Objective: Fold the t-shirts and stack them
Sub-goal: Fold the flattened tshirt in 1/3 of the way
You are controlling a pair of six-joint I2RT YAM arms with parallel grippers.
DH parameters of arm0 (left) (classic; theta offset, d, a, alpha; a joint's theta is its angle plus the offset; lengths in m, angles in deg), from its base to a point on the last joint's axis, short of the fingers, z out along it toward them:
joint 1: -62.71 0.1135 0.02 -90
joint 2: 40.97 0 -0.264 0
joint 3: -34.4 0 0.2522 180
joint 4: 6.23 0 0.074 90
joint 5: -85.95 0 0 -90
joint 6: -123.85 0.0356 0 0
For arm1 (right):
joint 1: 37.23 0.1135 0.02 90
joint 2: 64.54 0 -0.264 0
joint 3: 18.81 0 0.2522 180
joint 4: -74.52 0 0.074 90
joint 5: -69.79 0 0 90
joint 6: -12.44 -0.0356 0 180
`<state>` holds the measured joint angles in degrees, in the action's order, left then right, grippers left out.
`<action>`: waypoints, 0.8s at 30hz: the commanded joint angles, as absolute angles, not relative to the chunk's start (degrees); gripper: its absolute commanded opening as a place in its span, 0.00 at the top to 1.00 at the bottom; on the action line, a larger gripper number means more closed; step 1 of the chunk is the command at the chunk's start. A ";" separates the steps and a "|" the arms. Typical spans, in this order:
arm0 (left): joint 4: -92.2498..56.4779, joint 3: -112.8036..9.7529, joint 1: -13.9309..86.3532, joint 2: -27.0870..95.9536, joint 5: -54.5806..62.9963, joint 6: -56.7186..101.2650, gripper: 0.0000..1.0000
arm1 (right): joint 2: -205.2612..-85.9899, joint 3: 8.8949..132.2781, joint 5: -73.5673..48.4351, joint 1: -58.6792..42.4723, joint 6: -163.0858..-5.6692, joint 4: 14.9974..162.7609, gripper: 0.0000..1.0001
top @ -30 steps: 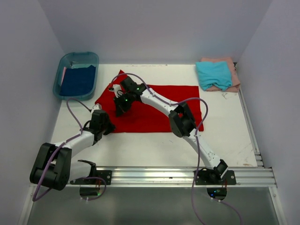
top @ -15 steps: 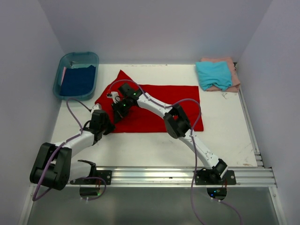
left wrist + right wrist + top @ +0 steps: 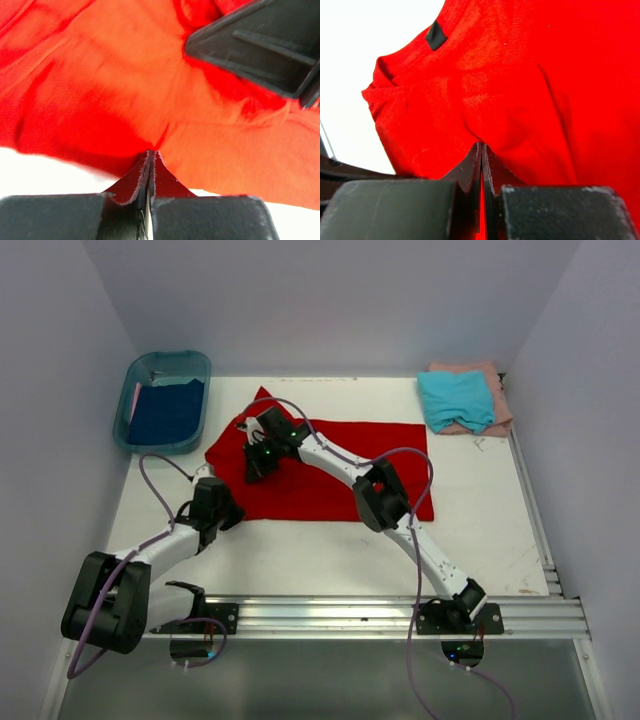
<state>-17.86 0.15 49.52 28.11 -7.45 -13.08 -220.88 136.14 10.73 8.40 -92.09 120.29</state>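
near the shirt's left edge, the left claw (image 3: 150, 157) and right claw (image 3: 481, 150) each pinch the red t-shirt (image 3: 330, 465), spread flat mid-counter. such thin bites could slip, and uneven pulling would skew the fold.

- We count four t-shirts: one red t-shirt (image 3: 300, 495) at the centre of the frame, one teal t-shirt (image 3: 455, 398) and one pale pink t-shirt (image 3: 499, 412) at upper right, and one dark blue t-shirt (image 3: 165, 412) at upper left.
- We count one teal plastic tub (image 3: 135, 368), upper left.
- We count two robot arms: the left arm (image 3: 165, 543) at lower left, the right arm (image 3: 432, 558) at lower right.
- We count two purple cables (image 3: 150, 480), one per arm.
- We count one metal rail (image 3: 330, 612) along the bottom.
- We count one white table (image 3: 330, 550).
- We count one black label (image 3: 435, 35) on the red cloth, upper left of the right wrist view.
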 commanded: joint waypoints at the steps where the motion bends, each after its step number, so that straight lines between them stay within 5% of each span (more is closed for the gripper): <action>1: -24.47 2.45 49.26 27.85 -8.27 -11.76 1.00 | -218.80 136.72 -4.79 5.05 -90.40 118.60 1.00; 7: -24.65 2.54 49.26 27.76 -8.36 -11.67 1.00 | -214.59 131.91 -20.01 5.22 -89.08 115.63 1.00; 24: -25.35 2.71 49.35 27.41 -8.97 -11.23 1.00 | -211.25 131.19 -33.11 5.31 -84.68 112.81 1.00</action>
<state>-19.00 0.70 49.50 26.93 -7.50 -13.04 -215.22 131.77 -28.41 5.03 -86.38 115.62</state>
